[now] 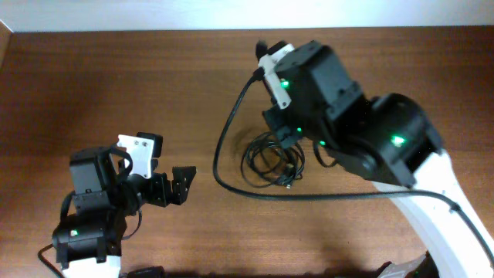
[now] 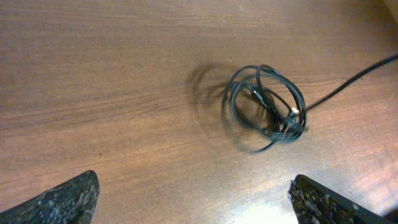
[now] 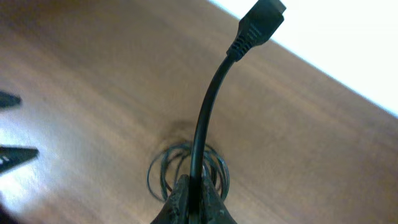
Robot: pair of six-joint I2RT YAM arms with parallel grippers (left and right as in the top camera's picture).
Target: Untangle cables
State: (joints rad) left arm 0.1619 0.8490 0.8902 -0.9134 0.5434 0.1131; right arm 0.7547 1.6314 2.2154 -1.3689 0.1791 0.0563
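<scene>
**Overhead:** cables (image 1: 272, 161) = small loose coil hanging above table (image 1: 116, 77), right at the tips of the right gripper (image 1: 287, 144). Its own wrist hides the tips, so jaw state can't be told from here. Left gripper (image 1: 182, 185) is well apart, tips aimed twd the coil, jaws spread, nothing betw them. Right arm clearly nearer. Thick arm cord (image 1: 220, 154) curves round the coil's left-arm side; not part of the job.

**Left wrist:** coil (image 2: 267, 106) lies ahead of the jaws, off twd the right-hand finger, well apart. Fingers (image 2: 68, 199) sit wide apart at the bottom corners, empty. Coil approx round, several overlapping loops, no clear long axis.

**Right wrist:** jaws pressed together, pinching one strand. The strand rises from the pinch approx in line w/ the fingers, slight bend, ending in a free plug (image 3: 260, 22). Rest of coil (image 3: 163, 171) hangs just beyond the tips, lifted.

Prob next: draw that strand out along its axis, left gripper closing in to pin the coil.

No brand, label or writing legible in any view.
</scene>
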